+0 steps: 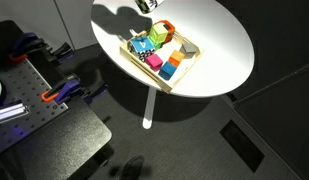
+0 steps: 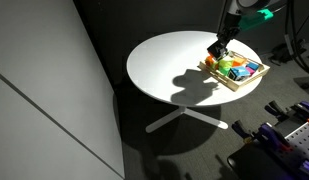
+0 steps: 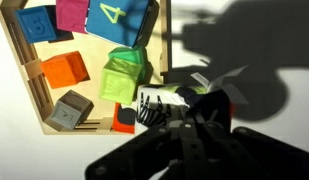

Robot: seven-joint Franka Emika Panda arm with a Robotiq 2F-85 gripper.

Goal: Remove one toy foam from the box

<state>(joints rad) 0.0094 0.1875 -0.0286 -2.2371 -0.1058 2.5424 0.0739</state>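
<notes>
Toward one edge of the round white table [image 1: 219, 60], seen in both exterior views [image 2: 159, 70], sits the box [image 1: 144, 71]. It is a shallow tan tray set cornerwise to the rim of the tabletop, with its outer corner reaching the table's edge and bare white surface on the other sides. The arm [image 2: 230, 20] comes down over the box corner that faces the middle of the table. The gripper [image 2: 218, 50] hangs there above the rim rather than down among the blocks, and casts a broad shadow on the tabletop beside it.

In the wrist view the box wall [image 3: 32, 85] frames the remaining pieces: a pink block [image 3: 74, 14], a blue one [image 3: 39, 22], an orange one [image 3: 64, 68], a green one [image 3: 124, 75] and a grey one [image 3: 66, 110] in the near corner.

The toy foam [image 3: 152, 108], patterned with black figures on a white face, is not lying with them. It sits right at the tips of the gripper [image 3: 169, 108], over the box's open-table edge. The jaws look drawn in close on it with no gap showing, so I judge it held, though the dark fingers blur into shadow and the contact itself is not crisp. Its long axis cannot be made out.

What matters for the next move is that the foam is already between the jaws, with the box to one side and bare tabletop to the other. The carry should go outward, away from the rim and the green block just beside it, before any release.
</notes>
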